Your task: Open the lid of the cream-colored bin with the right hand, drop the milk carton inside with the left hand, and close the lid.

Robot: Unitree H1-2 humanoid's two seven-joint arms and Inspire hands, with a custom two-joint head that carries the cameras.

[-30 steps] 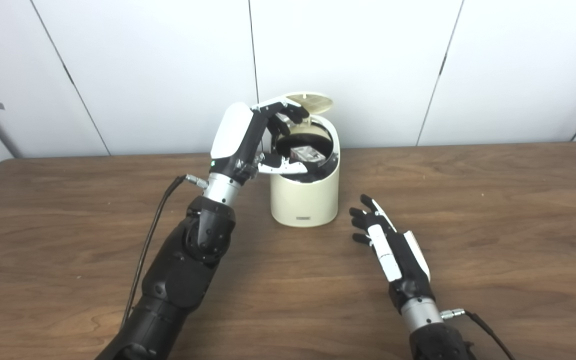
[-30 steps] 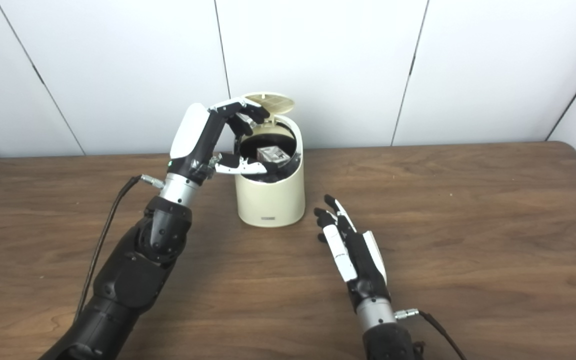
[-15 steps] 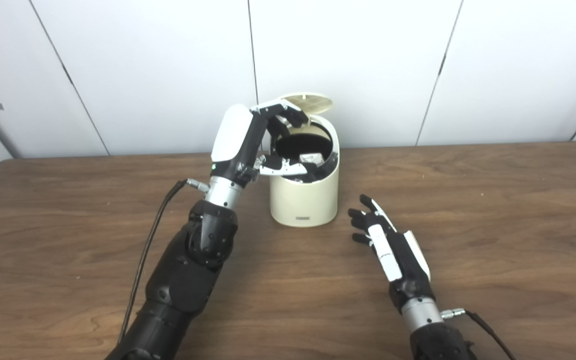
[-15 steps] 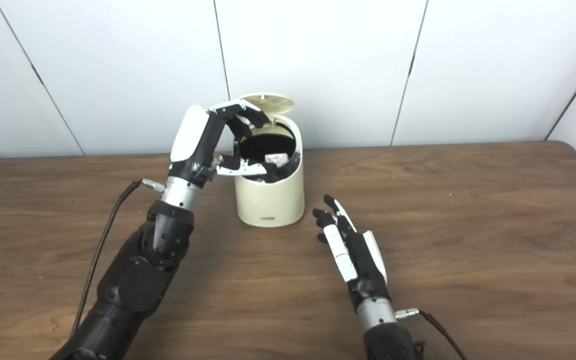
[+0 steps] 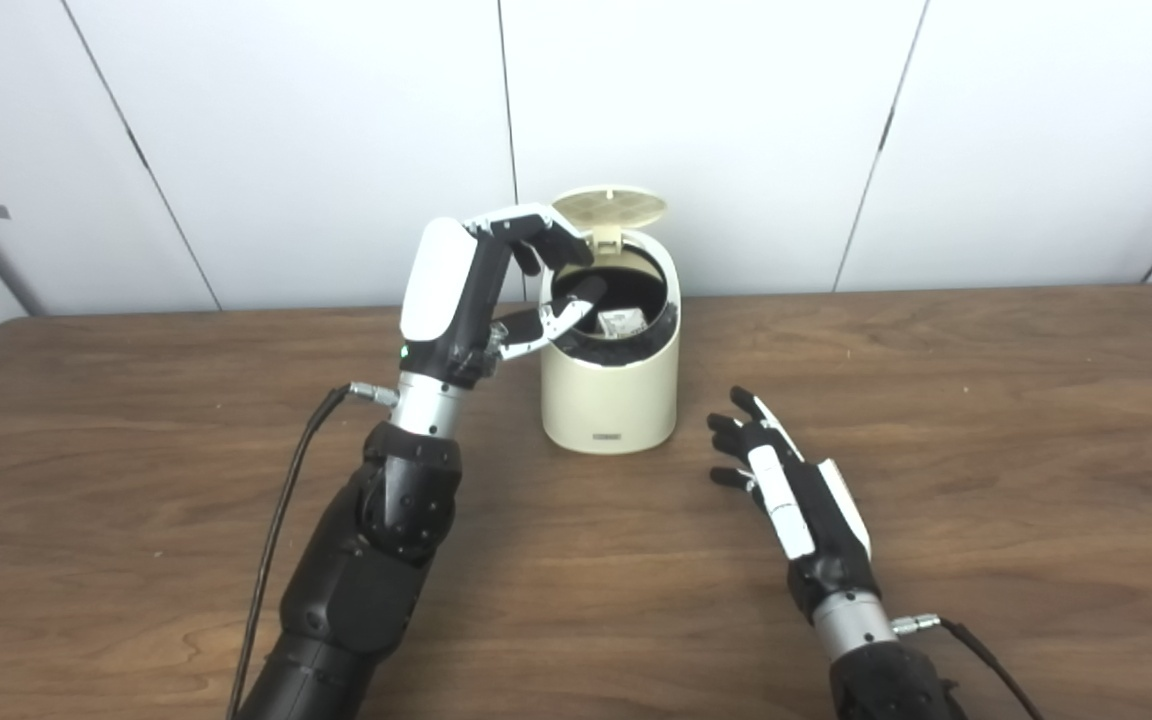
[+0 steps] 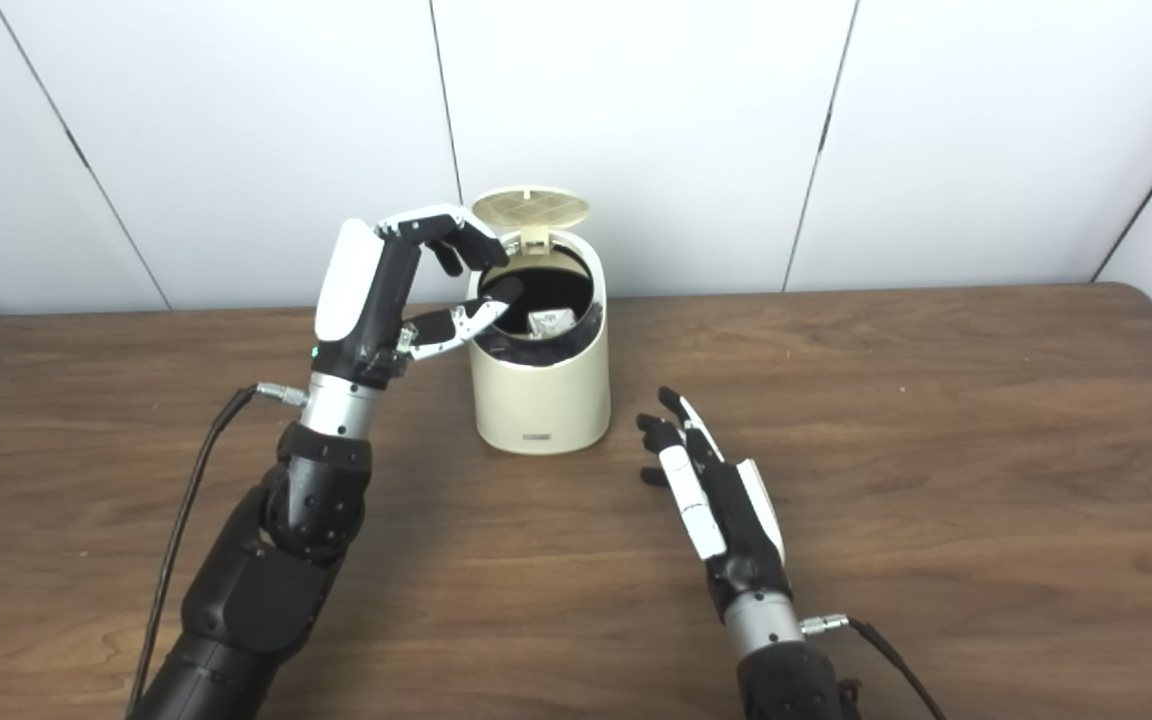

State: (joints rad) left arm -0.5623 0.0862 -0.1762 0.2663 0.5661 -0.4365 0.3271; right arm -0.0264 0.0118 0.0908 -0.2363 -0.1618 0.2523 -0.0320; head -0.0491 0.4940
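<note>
The cream-colored bin (image 5: 609,400) stands at the back middle of the table with its round lid (image 5: 609,206) tipped up behind the dark opening. Inside the opening a pale piece of the milk carton (image 5: 622,322) shows low down. My left hand (image 5: 481,290) hovers at the bin's left rim, open and holding nothing, its thumb reaching over the rim and its fingers curled above. My right hand (image 5: 796,490) lies open on the table to the front right of the bin, fingers spread, apart from it.
The brown wooden table (image 5: 986,420) runs to a white panelled wall behind the bin. A black cable (image 5: 281,510) trails from my left wrist along the table; another leaves my right wrist (image 5: 976,650).
The milk carton has dropped lower inside the bin. My left hand has drawn back to the left from over the opening. My right hand has barely moved.
</note>
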